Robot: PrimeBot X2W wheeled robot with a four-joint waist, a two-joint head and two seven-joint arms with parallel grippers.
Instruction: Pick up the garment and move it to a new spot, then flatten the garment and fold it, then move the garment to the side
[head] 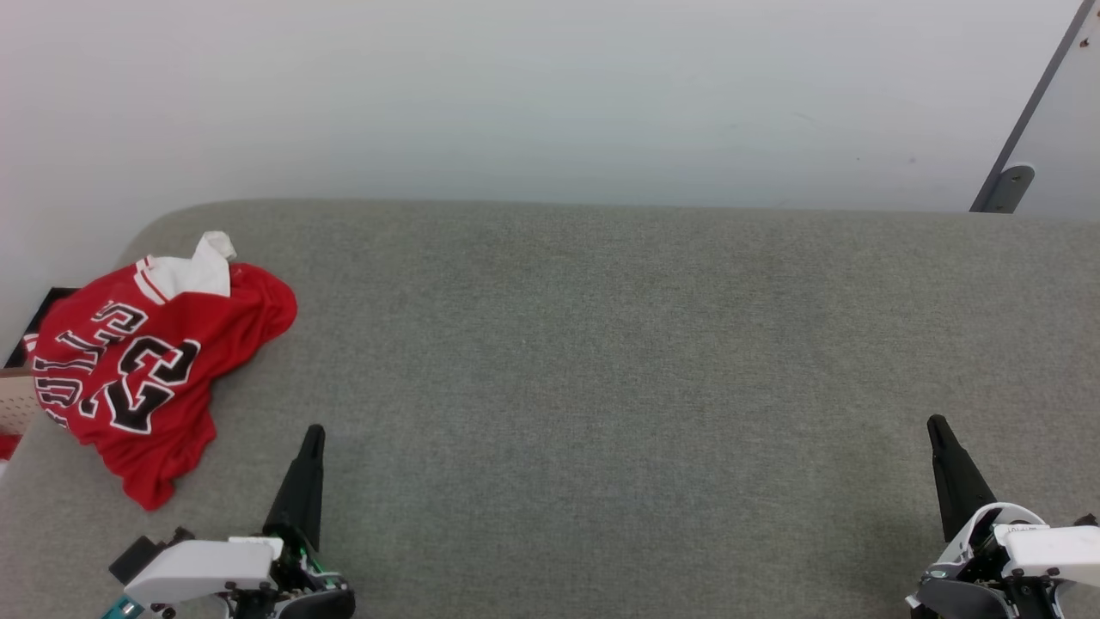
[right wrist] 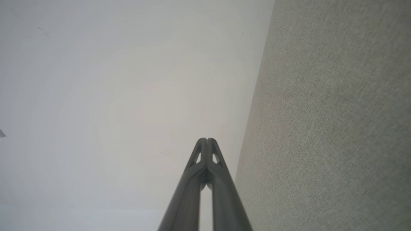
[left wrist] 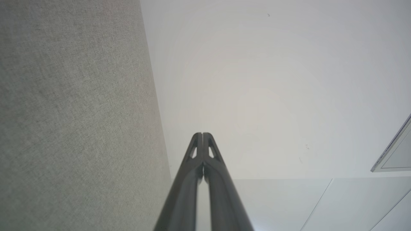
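Far left on the grey tabletop point(head: 601, 344) I see the garment point(head: 146, 361) crumpled; left gripper point(head: 314, 432) clenched, empty; right gripper point(head: 935, 423) clenched, empty

The head camera looked down across the grey fabric surface point(head: 601, 361) from its near side. Both wrist cameras skimmed close along it, sharing its far edge and the pale wall point(left wrist: 273, 80).
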